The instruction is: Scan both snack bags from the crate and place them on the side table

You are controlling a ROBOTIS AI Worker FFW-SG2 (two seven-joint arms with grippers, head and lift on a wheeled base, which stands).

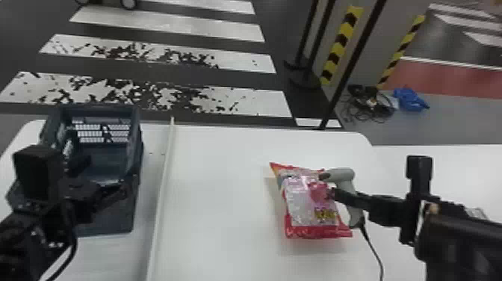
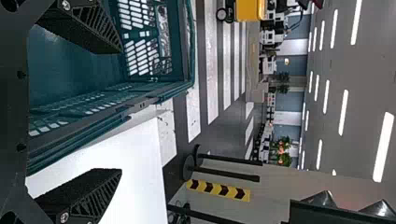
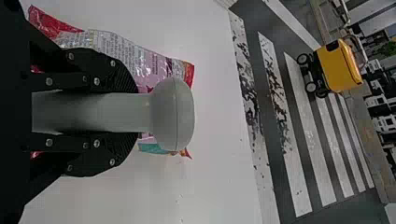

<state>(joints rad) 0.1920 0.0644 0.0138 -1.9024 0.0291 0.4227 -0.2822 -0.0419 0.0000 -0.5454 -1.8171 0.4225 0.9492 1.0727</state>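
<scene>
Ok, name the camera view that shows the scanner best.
The right wrist view: it shows the scanner close up, rounded head included, handle between the fingers of the right gripper. The head view shows it farther off, by the snack bag, with its cable, partly behind the fingers.

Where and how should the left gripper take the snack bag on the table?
I'd bring the left gripper down from the snack bag's left and grip across its middle, fingers spanning the narrower width. The bag lies flat, longer than wide, left edge free; the scanner crowds its right side.
</scene>
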